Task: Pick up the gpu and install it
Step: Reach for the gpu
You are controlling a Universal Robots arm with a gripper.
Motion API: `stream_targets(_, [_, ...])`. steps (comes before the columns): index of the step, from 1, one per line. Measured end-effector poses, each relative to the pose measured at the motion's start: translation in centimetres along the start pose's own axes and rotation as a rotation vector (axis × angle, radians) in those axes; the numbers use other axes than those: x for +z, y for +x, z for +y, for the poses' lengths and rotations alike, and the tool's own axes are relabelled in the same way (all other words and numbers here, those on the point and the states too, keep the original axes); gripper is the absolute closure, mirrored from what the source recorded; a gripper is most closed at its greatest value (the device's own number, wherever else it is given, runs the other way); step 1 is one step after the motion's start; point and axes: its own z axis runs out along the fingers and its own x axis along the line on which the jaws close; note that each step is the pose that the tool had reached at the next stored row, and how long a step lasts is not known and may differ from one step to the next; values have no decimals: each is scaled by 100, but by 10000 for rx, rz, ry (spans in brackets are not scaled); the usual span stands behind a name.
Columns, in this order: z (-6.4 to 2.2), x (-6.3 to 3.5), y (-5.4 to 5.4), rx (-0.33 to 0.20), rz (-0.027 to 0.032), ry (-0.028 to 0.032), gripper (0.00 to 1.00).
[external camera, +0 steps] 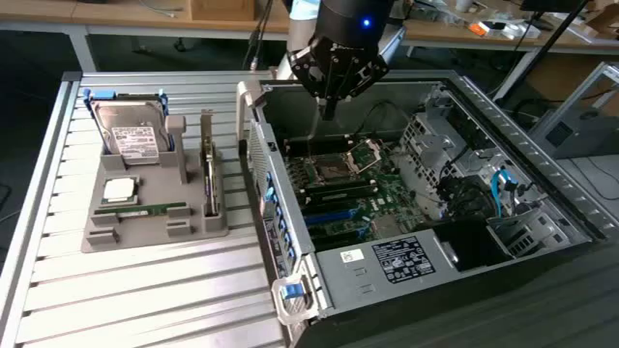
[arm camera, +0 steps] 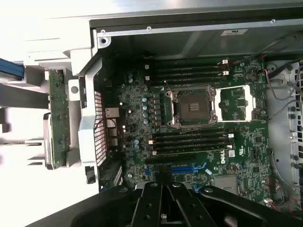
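The gpu [external camera: 207, 172] is a thin green card with a silver bracket. It stands on edge in a slot of the grey holder [external camera: 145, 232], on the exterior view's left, outside the case. From the wrist it is a narrow green strip [arm camera: 57, 118] beside the case wall. My gripper [external camera: 329, 110] hangs above the open computer case [external camera: 541, 181], over the rear part of the motherboard [external camera: 353, 192]. Its black fingers [arm camera: 151, 203] are shut with nothing between them, and the gripper [arm camera: 164, 189] is well apart from the gpu.
The holder also carries a silver hard drive [external camera: 130, 134], a CPU chip [external camera: 120, 190] and a narrow RAM stick [external camera: 143, 209]. Inside the case are the CPU socket [arm camera: 191, 106], blue expansion slots [arm camera: 189, 168], cables and a drive cage [external camera: 483, 196]. The case's side wall [external camera: 266, 181] stands between gripper and holder.
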Motion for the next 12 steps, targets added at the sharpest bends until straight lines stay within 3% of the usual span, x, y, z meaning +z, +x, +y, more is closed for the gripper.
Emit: stream_targets(12, [-9, -3, 115, 0, -1, -1, 89])
